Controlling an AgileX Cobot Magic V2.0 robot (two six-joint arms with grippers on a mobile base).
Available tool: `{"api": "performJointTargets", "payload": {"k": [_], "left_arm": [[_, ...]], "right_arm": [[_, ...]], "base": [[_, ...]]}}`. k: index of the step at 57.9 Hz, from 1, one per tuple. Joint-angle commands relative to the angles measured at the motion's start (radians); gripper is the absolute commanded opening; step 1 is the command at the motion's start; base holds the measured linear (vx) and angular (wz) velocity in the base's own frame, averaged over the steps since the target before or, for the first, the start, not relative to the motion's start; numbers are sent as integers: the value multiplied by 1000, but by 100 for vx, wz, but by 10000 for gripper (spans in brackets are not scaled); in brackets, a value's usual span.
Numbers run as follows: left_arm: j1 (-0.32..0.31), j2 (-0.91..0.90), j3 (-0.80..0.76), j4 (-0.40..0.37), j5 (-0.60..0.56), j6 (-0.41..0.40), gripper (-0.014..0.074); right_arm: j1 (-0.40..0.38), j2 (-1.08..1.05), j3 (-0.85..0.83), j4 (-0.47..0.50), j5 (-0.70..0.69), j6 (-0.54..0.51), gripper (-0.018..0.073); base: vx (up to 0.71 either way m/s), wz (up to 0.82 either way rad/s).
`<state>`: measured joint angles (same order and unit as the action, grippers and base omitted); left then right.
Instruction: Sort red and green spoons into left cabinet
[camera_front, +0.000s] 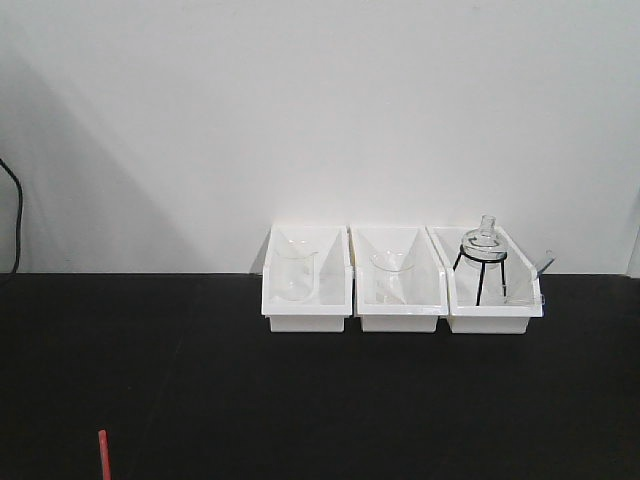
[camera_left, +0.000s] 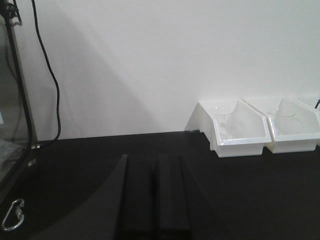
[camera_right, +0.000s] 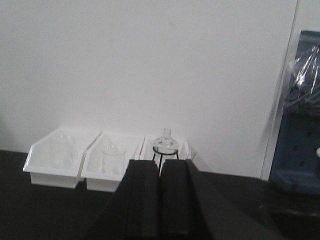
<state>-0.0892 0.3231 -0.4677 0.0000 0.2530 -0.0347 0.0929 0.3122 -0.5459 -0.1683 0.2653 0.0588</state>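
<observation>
Far left on the wrist view, a dark-framed glass panel (camera_left: 10, 125) cuts the edge, with a carabiner (camera_left: 12, 221) low beside it and a black cable (camera_left: 50, 75) hanging down the wall. I can't say whether that's the left cabinet. Moving right, the red spoon (camera_front: 102, 455) pokes up at the front view's bottom edge on the black table (camera_front: 200, 380), well apart from everything. No green spoon in sight! The left end effector (camera_left: 155, 162) hovers well above the table, fingers pressed together, empty. Next come three white bins (camera_front: 306, 318) of glassware against the wall, then the right end effector (camera_right: 160, 165), likewise closed on nothing.

The risks: a thin spoon lying flat could skid or flip under a pinch, and an arm swinging left might snag that cable.
</observation>
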Motion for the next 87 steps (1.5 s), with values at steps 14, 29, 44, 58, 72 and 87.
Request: {"api": "performJointTargets", "payload": {"k": [14, 29, 44, 58, 72, 87], "left_arm": [[-1, 273, -164, 0, -226, -9, 0], [-1, 298, -164, 0, -293, -14, 48], [-1, 299, -164, 0, -291, -14, 247], [-1, 300, -164, 0, -291, -14, 517], [-1, 300, -163, 0, -291, -14, 613], [-1, 300, -163, 0, -270, -14, 584]], "right_arm": [[-5, 268, -198, 144, -57, 2, -3], [-5, 294, -198, 230, -53, 2, 16], [-5, 294, -198, 230, -50, 2, 183], [-5, 294, -198, 221, -52, -32, 526], [-5, 294, -198, 246, -100, -30, 730], [-5, 355, -213, 276, 82, -278, 689]], "base": [[0, 0], [0, 0], [0, 0], [0, 0], [0, 0], [0, 0]]}}
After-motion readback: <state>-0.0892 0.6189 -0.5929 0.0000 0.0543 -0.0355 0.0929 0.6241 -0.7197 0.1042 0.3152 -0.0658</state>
